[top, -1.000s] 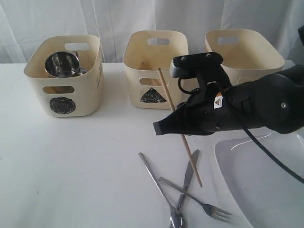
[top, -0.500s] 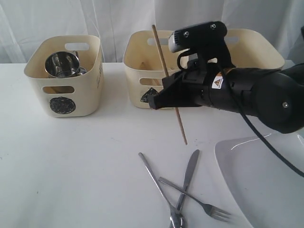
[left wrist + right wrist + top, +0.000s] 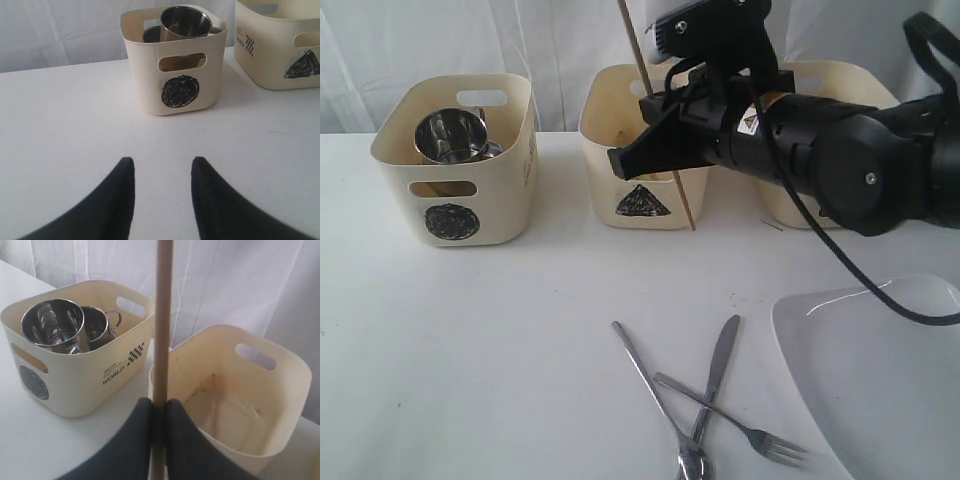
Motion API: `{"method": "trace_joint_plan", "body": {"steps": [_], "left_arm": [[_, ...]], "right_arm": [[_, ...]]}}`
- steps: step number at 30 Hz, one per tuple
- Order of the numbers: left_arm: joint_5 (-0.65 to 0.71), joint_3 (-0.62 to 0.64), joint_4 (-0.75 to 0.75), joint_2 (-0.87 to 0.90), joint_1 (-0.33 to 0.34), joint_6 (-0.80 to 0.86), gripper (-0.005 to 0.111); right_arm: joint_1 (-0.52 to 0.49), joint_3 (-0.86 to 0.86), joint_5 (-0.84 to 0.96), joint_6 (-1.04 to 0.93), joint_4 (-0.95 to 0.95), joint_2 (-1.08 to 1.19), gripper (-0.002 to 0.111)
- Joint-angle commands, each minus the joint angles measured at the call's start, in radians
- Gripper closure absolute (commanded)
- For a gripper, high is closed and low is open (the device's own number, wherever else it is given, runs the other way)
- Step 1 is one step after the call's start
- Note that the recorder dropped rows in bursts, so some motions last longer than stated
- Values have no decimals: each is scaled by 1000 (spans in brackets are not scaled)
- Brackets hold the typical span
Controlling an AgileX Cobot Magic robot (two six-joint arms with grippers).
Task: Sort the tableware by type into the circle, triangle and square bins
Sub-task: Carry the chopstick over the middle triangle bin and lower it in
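My right gripper (image 3: 640, 152) (image 3: 160, 407) is shut on a wooden chopstick (image 3: 632, 45) (image 3: 162, 315), held nearly upright in front of the triangle bin (image 3: 642, 205) (image 3: 235, 405). The stick's lower tip hangs by that bin's front wall. Another thin wooden stick lies inside the triangle bin. The circle bin (image 3: 455, 190) (image 3: 175, 85) holds two steel mugs (image 3: 450, 135) (image 3: 52, 325). A spoon (image 3: 650, 385), knife (image 3: 720, 360) and fork (image 3: 740, 425) lie crossed on the table, beside a large white plate (image 3: 880, 370). My left gripper (image 3: 162, 165) is open over bare table, facing the circle bin.
A third cream bin (image 3: 840, 90) stands at the back right, mostly behind my right arm, its mark hidden. The right arm's cable trails over the plate. White curtains close off the back of the white table (image 3: 500, 340).
My right gripper has risen and moved back-left with the chopstick, from over the cutlery to the triangle bin's front. The stick now stands steeper. Left gripper unchanged.
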Motion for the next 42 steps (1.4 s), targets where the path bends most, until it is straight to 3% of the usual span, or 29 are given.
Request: {"method": "trace_joint_plan", "body": {"steps": [1, 20, 32, 42], "left_arm": [[-6, 3, -3, -5, 1, -1, 64], [-6, 3, -3, -5, 1, -1, 64], [-6, 3, -3, -5, 1, -1, 64], [-6, 3, -3, -5, 1, -1, 64]], "right_arm": [[-11, -11, -43, -31, 1, 5, 108], [-18, -174, -150, -35, 8, 155, 108], [-119, -275, -347, -70, 8, 305, 108], [-145, -445, -358, -70, 8, 496, 108]]}}
